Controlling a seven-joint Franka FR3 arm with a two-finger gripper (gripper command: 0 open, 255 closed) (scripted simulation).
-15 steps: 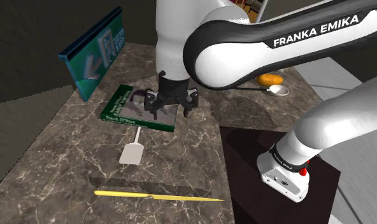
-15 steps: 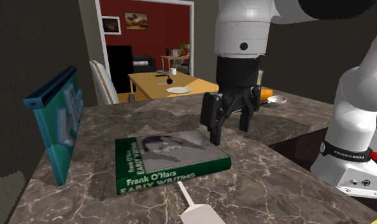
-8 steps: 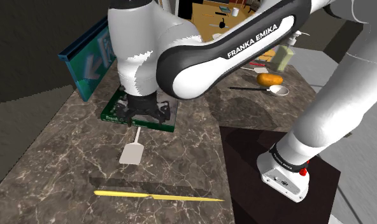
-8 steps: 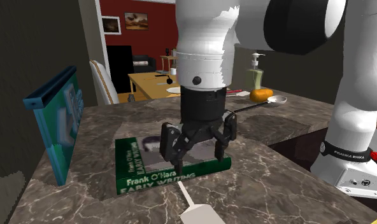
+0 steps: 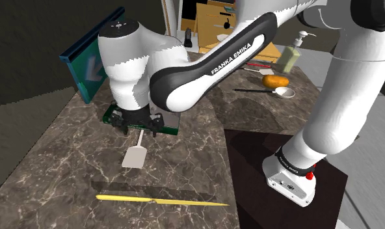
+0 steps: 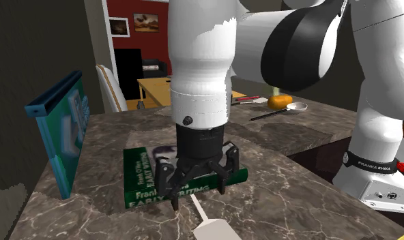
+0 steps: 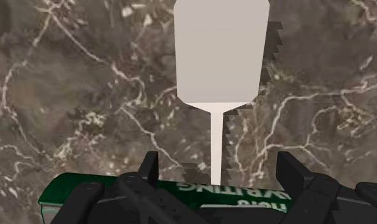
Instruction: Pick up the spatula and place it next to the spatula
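From the shoulder view, the white spatula [image 5: 134, 155] lies flat on the marble counter [image 5: 54, 162], at six o'clock from the gripper [image 5: 139, 125]. Its blade points toward seven and its handle toward one.

In the second exterior view, the handle starts beside the green book [image 6: 142, 178].

At the wrist, the fingers [image 7: 149, 172] stand apart, straddling the handle without touching it.

It looks light, stiff and thin, so I'd take it by the handle.

Shoulder view: high beside stand [image 5: 250, 148], looking down along worktop [image 5: 54, 156]. Second exterior: low, close, facing across it toward doorway [image 6: 156, 48]. Wrist: near, straight down. All three share green book [image 6: 142, 183], white spatula [image 5: 134, 157].
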